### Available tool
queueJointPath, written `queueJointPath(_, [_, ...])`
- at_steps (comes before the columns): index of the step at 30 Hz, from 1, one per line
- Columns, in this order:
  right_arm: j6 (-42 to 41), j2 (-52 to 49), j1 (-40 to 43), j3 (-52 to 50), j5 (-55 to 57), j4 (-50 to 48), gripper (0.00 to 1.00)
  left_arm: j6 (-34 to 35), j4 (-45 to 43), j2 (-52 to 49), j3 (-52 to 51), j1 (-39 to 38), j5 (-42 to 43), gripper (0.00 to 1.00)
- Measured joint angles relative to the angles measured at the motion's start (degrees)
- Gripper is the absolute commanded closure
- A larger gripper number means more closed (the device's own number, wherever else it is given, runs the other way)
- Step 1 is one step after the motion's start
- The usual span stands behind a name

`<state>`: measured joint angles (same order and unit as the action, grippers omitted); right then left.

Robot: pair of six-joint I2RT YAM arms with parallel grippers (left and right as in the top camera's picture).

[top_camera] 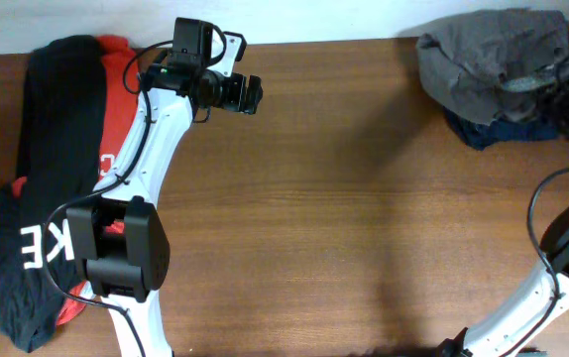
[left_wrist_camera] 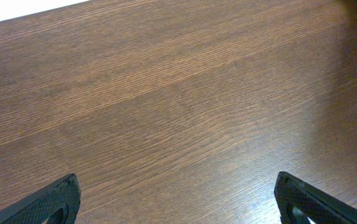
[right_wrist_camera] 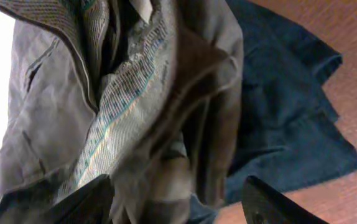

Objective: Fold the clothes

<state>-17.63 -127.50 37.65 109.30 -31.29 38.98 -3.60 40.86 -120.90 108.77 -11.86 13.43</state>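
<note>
The clothes, grey-olive shorts, lie crumpled in a heap at the table's back right corner. In the right wrist view the shorts fill most of the frame, showing the striped lighter inner waistband. My right gripper is right at the heap with its jaws apart; a fold of the cloth lies between its fingers. My left gripper hovers at the back left centre. It is open wide over bare wood with nothing between its fingers.
A dark navy garment lies under the shorts, also seen beneath them as blue cloth. A black garment with white lettering and a red shirt lie along the left edge. The left arm's base stands front left.
</note>
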Motion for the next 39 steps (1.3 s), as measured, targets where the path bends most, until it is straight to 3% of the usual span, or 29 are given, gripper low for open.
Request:
queueJointPath(7, [7.5,2.6,2.0,0.0,-5.9,5.4,0.3,0.0,0.0,-0.3,0.0,0.0,0.0,0.01])
queueJointPath(11, [16.1,9.4,1.2,-0.1,-5.6,2.4,0.3,0.0,0.0,-0.5,0.0,0.0,0.0,0.01])
queueJointPath(17, [27.3,12.5,-6.9,0.9,5.9,-14.8,0.18,0.0,-0.1,-0.5,0.0,0.0,0.0,0.01])
queueJointPath(22, [31.9,3.7,-13.5,0.8,13.6,-31.0,0.0,0.0,-0.3,-0.5,0.0,0.0,0.0,0.01])
queueJointPath(26, [32.6,-5.2,-15.1,0.7,18.9,-40.3,0.01,0.0,-0.3,-0.5,0.0,0.0,0.0,0.01])
queueJointPath(39, [28.7,-16.8,-13.8,4.2,20.8,-26.7,0.01,0.0,-1.5,-0.5,0.1,0.0,0.0,0.01])
